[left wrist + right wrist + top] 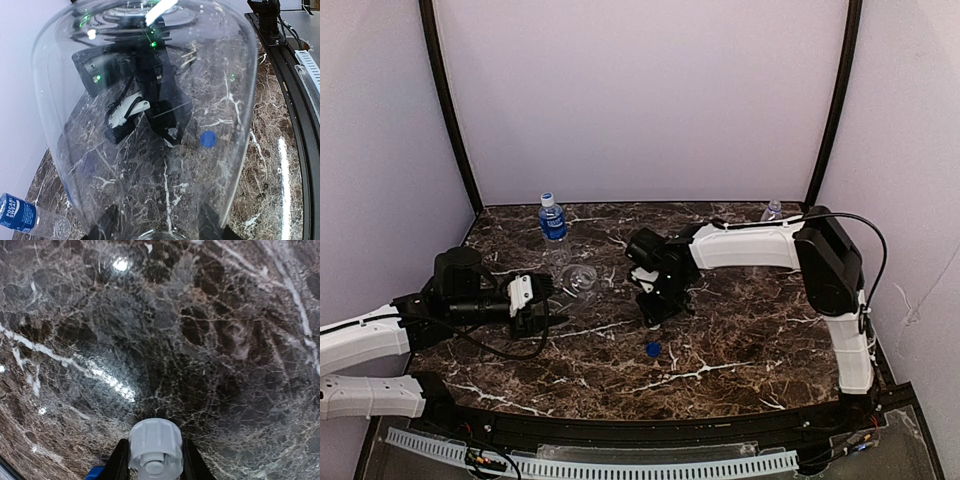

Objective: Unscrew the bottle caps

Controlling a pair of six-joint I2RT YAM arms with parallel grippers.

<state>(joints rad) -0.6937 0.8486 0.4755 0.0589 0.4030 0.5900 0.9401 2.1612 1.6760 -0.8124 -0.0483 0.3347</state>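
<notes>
My left gripper is shut on the unlabelled clear bottle and holds it roughly upright above the table. In the left wrist view this bottle fills the picture, with both fingers pressed on its body. My right gripper points down at the table, to the right of that bottle and apart from it. It is shut on the white cap, which sits between the two fingers. A blue cap lies loose on the marble in front of it, with an edge of that blue cap showing in the right wrist view.
A capped bottle with a blue label stands at the back left. Another bottle stands at the back right, partly behind my right arm. White curtain walls close in the dark marble table on three sides.
</notes>
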